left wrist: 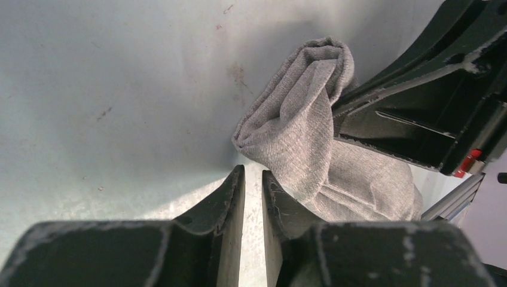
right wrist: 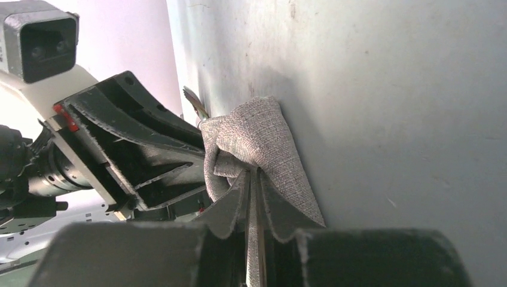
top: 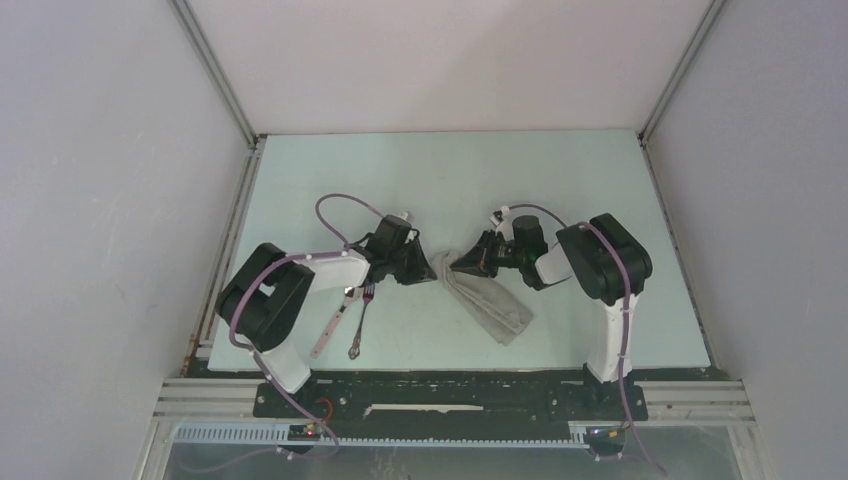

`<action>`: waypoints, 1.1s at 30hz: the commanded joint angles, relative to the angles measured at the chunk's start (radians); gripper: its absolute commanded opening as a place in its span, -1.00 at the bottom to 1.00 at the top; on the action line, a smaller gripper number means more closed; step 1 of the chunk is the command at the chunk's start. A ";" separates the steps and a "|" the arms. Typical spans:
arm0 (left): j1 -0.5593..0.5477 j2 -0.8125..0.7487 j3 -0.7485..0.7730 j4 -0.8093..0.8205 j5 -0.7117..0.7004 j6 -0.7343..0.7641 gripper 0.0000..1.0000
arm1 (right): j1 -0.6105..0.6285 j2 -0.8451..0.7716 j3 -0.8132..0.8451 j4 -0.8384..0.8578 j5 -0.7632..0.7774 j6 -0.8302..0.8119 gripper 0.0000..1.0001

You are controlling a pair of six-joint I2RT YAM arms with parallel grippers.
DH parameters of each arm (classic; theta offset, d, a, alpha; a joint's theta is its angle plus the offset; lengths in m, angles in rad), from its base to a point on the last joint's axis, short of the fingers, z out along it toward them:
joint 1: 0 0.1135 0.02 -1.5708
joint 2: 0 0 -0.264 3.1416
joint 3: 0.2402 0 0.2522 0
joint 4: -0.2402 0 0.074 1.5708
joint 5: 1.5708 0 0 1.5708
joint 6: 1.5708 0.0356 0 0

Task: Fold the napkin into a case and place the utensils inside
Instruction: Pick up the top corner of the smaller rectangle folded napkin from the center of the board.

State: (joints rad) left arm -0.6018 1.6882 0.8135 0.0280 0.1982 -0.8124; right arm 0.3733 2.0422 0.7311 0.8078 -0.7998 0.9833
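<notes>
The grey napkin (top: 492, 302) lies bunched and rolled in a long strip on the table, running from the middle toward the front right. My right gripper (top: 458, 266) is shut on its upper left end, and cloth shows pinched between the fingers in the right wrist view (right wrist: 252, 172). The napkin (right wrist: 263, 128) bulges out past the fingertips. My left gripper (top: 430, 268) faces the right one at that same end. In the left wrist view it (left wrist: 253, 170) is nearly closed with only table in the gap, and the napkin (left wrist: 299, 128) touches its right fingertip. The pink-handled spoon (top: 330, 322) and the fork (top: 360, 318) lie side by side at front left.
The pale green table (top: 450, 170) is walled by white panels with metal rails at left and right. The utensils lie close under the left arm's forearm (top: 300, 275). The black base rail (top: 450, 395) runs along the near edge.
</notes>
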 commanded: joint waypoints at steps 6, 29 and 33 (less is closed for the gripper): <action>0.001 0.040 0.025 0.024 0.012 -0.004 -0.59 | 0.050 -0.071 0.033 -0.053 0.012 -0.065 -0.66; -0.006 -0.039 -0.002 -0.057 -0.032 0.041 -0.51 | 0.088 -0.125 0.068 -0.203 0.020 -0.094 -0.40; -0.005 -0.083 -0.029 -0.077 -0.031 0.051 -0.49 | 0.051 -0.193 0.067 -0.283 0.016 -0.140 -0.29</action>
State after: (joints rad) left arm -0.6041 1.6772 0.8097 -0.0219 0.1864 -0.7948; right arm 0.4564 1.9507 0.7979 0.5900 -0.7479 0.8867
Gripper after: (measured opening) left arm 0.249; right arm 0.340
